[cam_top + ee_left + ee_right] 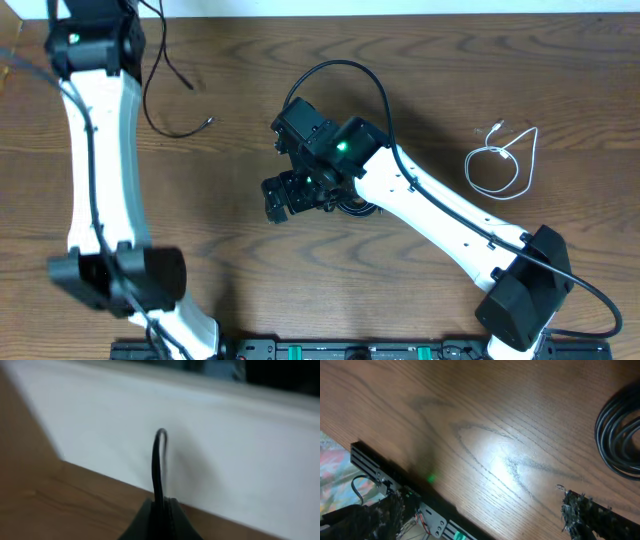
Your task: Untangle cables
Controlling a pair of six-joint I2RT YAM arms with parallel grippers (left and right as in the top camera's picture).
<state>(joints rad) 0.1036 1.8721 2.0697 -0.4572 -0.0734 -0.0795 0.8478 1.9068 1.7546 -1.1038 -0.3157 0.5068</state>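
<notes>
My left gripper (161, 512) is shut on a thin black cable (159, 460) that rises in a loop from between its jaws, in front of a white wall. In the overhead view this arm reaches to the table's far left edge, and the black cable (148, 100) trails down from there, with a plug end (209, 121) on the wood. A white cable (500, 160) lies in a loose loop at the right. My right gripper (285, 195) hovers open over bare wood mid-table. A black cable coil (620, 435) lies just beside it, partly under the wrist (355, 207).
The right arm's thick black cable (345, 68) arches over its wrist. A black rail with electronics (330, 350) runs along the table's near edge. The white wall (225, 445) borders the far edge.
</notes>
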